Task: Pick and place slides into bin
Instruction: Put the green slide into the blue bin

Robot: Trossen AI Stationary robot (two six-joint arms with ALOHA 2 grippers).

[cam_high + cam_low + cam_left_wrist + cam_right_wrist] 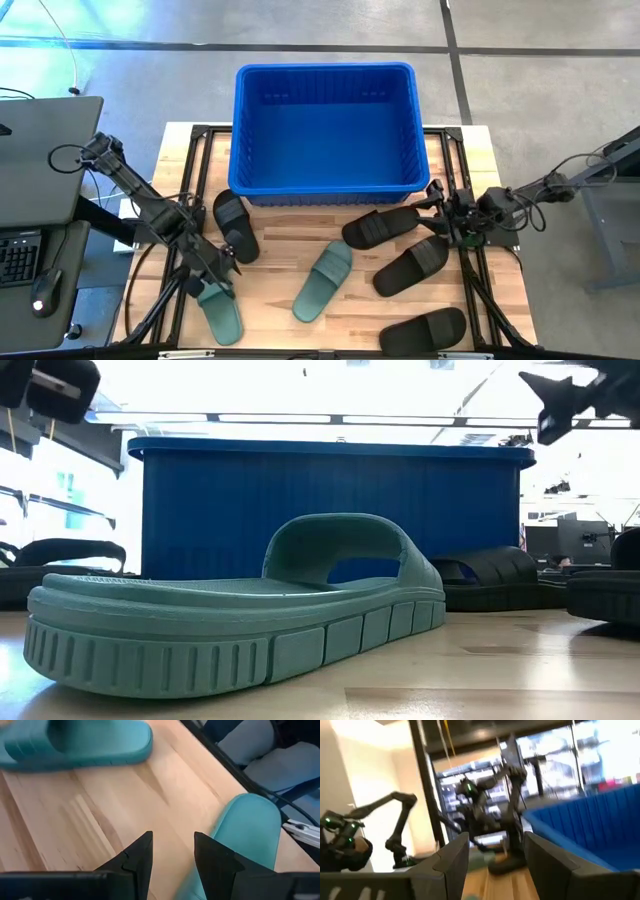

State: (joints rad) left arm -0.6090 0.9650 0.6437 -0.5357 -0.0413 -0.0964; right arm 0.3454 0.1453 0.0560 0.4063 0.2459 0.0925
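Observation:
The blue bin (325,125) stands at the table's far middle. Four black slides lie sole down: one near left (235,225), two right of centre (380,225) (410,265), one at the near edge (422,330). One green slide (323,280) lies in the middle, another (220,312) at the near left. My left gripper (222,275) is open above the far end of the near-left green slide (245,835), fingers over bare wood beside it. My right gripper (440,215) is open and empty, lifted near the bin's near right corner, pointing level toward the table's left.
Black frame rails (200,140) run along the table's left and right sides. A keyboard and mouse (40,290) sit on a desk left of the table. In the low view the middle green slide (240,610) stands in front of the bin's wall (330,510).

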